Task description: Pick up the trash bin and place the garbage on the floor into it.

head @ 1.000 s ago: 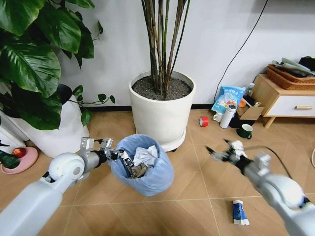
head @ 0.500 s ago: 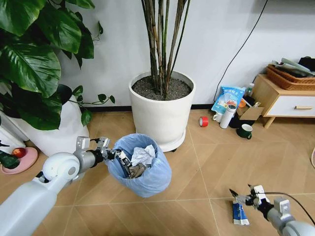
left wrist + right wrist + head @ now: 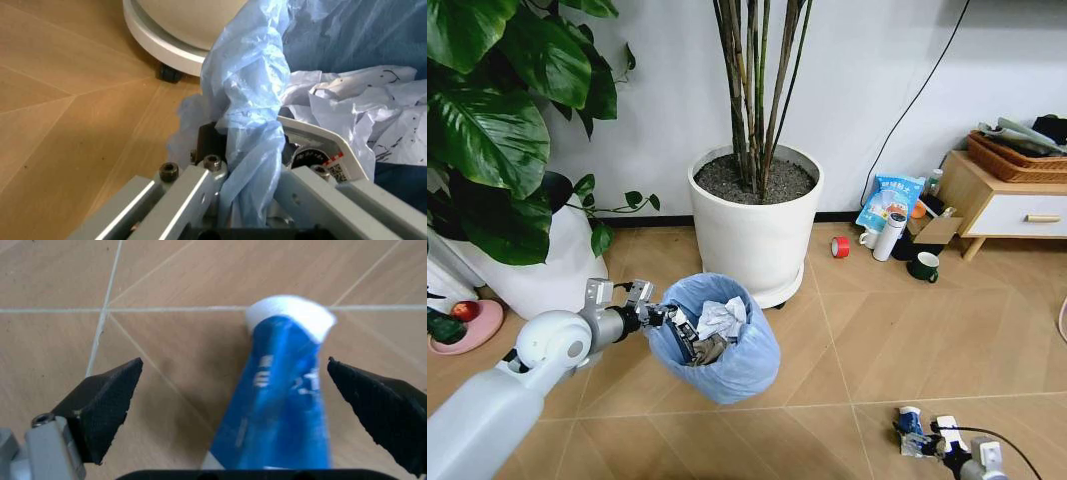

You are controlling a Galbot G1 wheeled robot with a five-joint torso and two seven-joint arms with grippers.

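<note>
With our left gripper (image 3: 659,316) clamped on its rim, we held the small round bin lined with crinkly light-blue plastic (image 3: 717,338) off the tan wood-look floor (image 3: 827,350), ready for litter. Our right gripper (image 3: 247,405), fingers spread, straddled the blue-and-white packet (image 3: 283,405) lying there.

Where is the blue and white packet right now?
The blue-white packet lies on the floor at the robot's lower right in the head view, between the open fingers of the right gripper, away from the trash bin.
</note>
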